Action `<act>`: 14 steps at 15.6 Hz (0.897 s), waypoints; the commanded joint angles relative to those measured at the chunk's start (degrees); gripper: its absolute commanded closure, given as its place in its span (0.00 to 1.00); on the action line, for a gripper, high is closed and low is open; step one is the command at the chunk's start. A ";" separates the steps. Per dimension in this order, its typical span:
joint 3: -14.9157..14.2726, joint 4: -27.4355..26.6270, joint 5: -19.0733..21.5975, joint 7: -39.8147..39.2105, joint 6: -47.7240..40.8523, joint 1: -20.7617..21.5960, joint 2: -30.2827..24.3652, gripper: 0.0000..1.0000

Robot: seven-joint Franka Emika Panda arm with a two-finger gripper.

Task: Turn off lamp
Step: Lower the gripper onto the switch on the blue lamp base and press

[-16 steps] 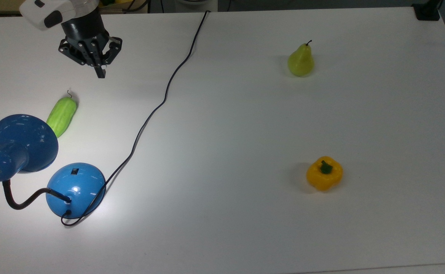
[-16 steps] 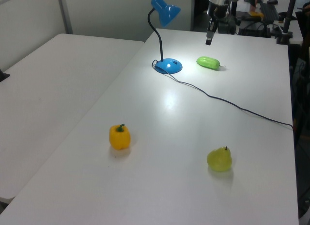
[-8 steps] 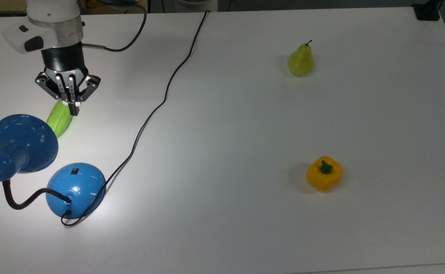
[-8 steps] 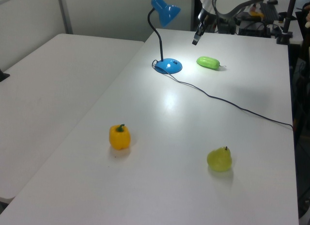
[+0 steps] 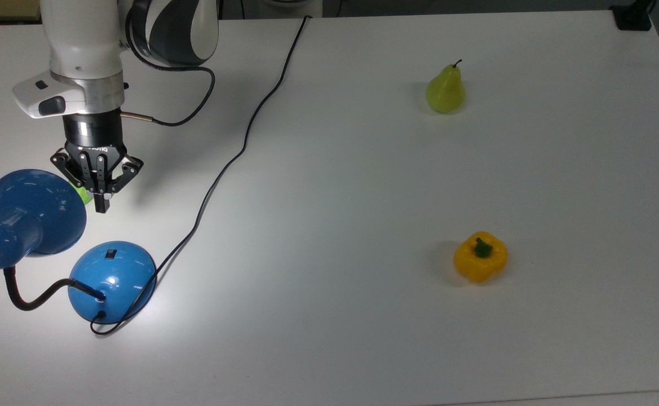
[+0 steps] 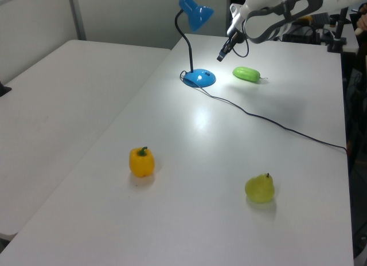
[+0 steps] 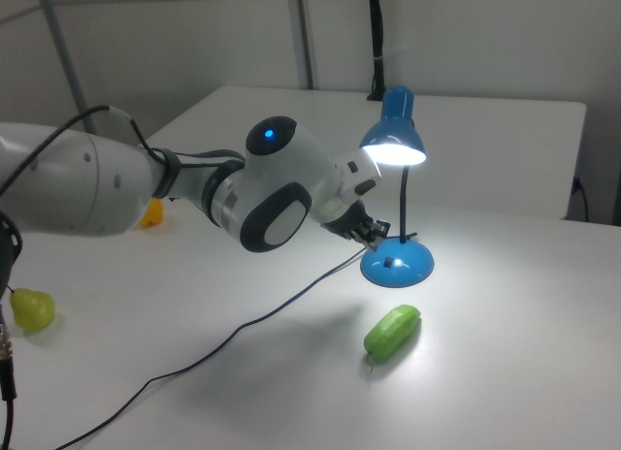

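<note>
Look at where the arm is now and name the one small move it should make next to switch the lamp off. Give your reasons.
Probably move the gripper on toward the lamp's base and down onto the switch. The shade glows in the right view, so the lamp is on, and in the top view the shut jaws hang short of the switch, not touching it.

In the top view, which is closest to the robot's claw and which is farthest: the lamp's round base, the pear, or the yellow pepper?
From the claw:
1. The lamp base, just below it, at the top view's lower left.
2. The pear, upper right.
3. The yellow pepper, lower right, a bit farther than the pear.
</note>
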 commanded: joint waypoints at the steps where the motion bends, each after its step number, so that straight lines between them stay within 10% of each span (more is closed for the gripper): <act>1: 0.06 3.86 1.47 -0.56 3.30 0.15 4.68 1.00; 14: 0.33 7.29 2.09 -0.47 10.61 0.33 12.34 1.00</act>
